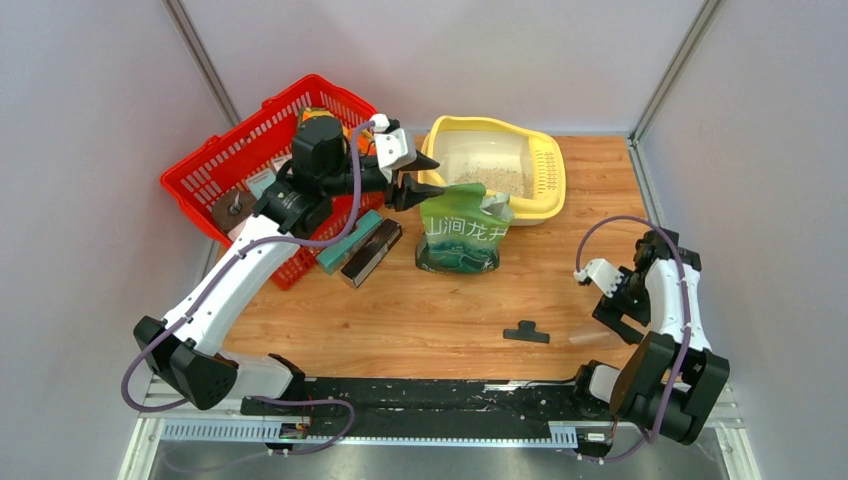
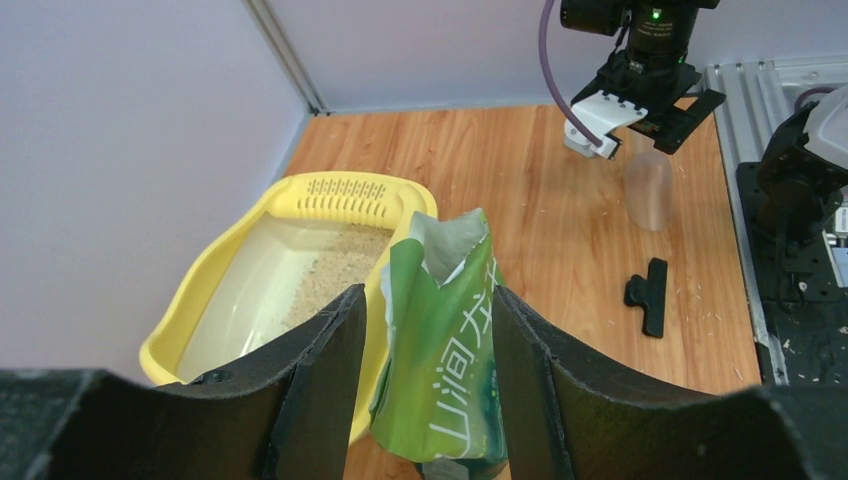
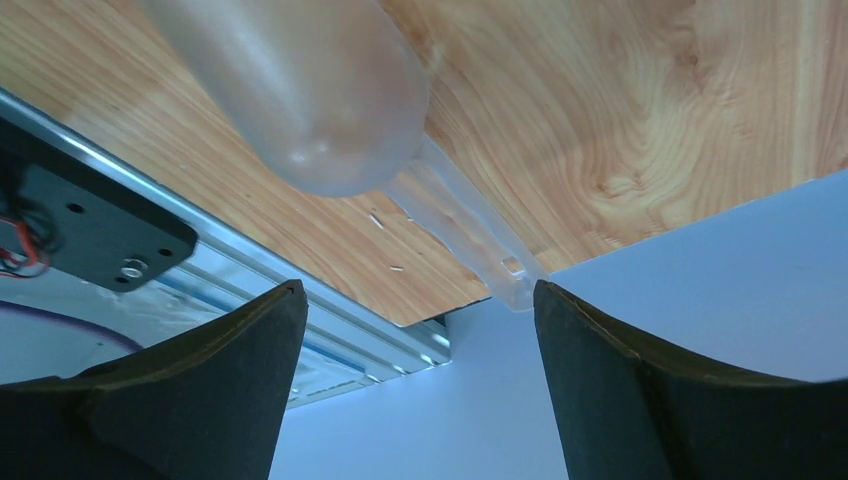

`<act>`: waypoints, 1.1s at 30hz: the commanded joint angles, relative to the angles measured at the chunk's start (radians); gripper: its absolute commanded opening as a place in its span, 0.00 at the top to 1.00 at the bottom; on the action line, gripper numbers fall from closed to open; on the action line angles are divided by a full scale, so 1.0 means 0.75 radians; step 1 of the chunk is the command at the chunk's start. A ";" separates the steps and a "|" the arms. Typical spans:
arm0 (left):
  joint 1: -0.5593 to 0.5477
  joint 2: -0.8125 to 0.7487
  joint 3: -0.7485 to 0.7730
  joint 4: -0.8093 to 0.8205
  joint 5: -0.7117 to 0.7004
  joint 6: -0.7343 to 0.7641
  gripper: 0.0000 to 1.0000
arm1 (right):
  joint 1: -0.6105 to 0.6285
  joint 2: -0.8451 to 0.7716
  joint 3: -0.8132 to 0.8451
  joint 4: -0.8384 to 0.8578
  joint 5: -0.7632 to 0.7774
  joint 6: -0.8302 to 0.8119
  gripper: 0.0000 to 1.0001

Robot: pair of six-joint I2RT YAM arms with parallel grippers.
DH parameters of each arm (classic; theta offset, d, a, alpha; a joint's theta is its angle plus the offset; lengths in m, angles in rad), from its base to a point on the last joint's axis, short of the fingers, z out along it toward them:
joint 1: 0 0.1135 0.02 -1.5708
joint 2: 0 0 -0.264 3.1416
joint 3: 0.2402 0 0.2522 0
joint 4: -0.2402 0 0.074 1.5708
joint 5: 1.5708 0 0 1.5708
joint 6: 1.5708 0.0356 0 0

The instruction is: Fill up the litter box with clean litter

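Observation:
The pale yellow litter box [image 1: 548, 170] stands at the back of the table with a patch of clean litter [image 1: 497, 180] in its white basin. A green printed bag [image 1: 463, 232] stands upright against its front rim, its torn top open. My left gripper [image 1: 420, 180] is at the bag's upper left. In the left wrist view its open fingers straddle the bag [image 2: 445, 340], the litter box [image 2: 210, 290] and litter [image 2: 335, 268] behind it. My right gripper [image 1: 620, 295] hangs open and empty over the table's right side, near a clear plastic scoop [image 3: 330, 90].
A red mesh basket [image 1: 225, 165] with items inside sits at the back left. A teal box [image 1: 350, 243] and a dark box [image 1: 372, 252] lie beside it. A black clip [image 1: 526, 332] lies near the front. The scoop [image 2: 648, 190] lies by the right edge; walls close in on three sides.

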 commanded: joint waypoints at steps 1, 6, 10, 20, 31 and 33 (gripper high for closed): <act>-0.006 0.022 0.073 -0.038 0.002 -0.042 0.43 | -0.109 0.050 -0.019 0.165 0.029 -0.289 0.13; -0.006 0.027 0.073 -0.058 -0.002 -0.048 0.43 | -0.212 0.145 -0.037 0.277 0.045 -0.379 0.15; -0.010 0.031 0.082 -0.064 0.000 -0.046 0.43 | -0.222 0.204 -0.056 0.341 0.027 -0.410 0.18; -0.010 0.033 0.143 -0.158 0.010 0.041 0.43 | -0.224 0.296 -0.178 0.519 0.035 -0.397 0.35; -0.010 0.041 0.190 -0.173 0.008 0.119 0.44 | -0.247 -0.098 0.178 -0.014 -0.320 -0.271 0.97; -0.010 0.035 0.192 -0.171 0.006 0.132 0.44 | -0.241 -0.103 0.344 -0.172 -0.485 -0.143 1.00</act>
